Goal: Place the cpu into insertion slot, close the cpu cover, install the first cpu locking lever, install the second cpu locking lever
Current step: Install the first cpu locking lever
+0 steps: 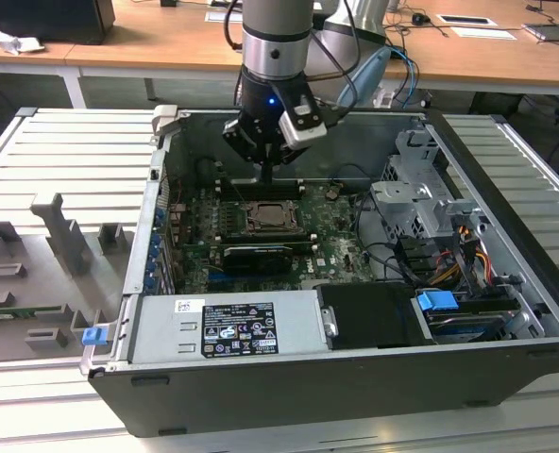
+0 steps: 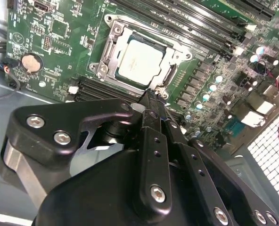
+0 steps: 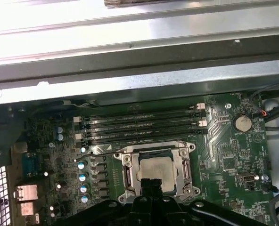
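Over the cpu cover [image 3: 183, 170], vertical claw [image 3: 151, 183]

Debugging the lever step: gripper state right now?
Gripper: shut, fingertips together at the edge of the cpu cover, nothing seen held.

In the first wrist view, one edge of cpu [image 3: 156, 168] behind gripper [image 3: 152, 183].
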Controlling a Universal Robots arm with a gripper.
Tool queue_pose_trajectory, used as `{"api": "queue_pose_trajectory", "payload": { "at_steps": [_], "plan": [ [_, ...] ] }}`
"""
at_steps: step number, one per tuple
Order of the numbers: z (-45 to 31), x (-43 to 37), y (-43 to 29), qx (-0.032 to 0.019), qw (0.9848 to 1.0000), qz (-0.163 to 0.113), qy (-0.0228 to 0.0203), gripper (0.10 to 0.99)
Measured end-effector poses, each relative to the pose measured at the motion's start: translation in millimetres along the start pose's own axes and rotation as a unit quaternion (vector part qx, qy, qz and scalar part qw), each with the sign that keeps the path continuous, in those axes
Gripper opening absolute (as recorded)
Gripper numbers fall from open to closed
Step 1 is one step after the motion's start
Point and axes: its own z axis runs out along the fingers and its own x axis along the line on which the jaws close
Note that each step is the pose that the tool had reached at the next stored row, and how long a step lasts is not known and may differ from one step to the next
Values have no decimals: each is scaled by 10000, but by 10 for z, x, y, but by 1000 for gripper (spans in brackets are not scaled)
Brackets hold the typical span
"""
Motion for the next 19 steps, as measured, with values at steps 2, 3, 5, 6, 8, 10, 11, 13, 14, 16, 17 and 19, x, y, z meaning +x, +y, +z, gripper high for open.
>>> {"api": "queue_pose_trajectory", "payload": {
  "at_steps": [2,3,5,6,8,10,11,13,14,16,17,19],
  "plan": [
    [0,0,0,0,10000,-76,3,106],
    [0,0,0,1,9999,-135,5,106],
    [0,0,0,1,9998,-196,8,106],
    [0,0,0,1,9997,-245,10,106],
    [0,0,0,2,9994,-345,13,106],
    [0,0,0,2,9991,-415,16,106],
    [1,0,0,2,9990,-449,17,106],
    [1,0,0,3,9986,-535,21,106],
    [1,4,0,3,9985,-555,21,106],
    [1,60,-6,3,9984,-558,11,106],
    [2,85,-8,1,9984,-559,3,106],
    [2,106,-10,1,9984,-559,-2,106]
  ]
}}
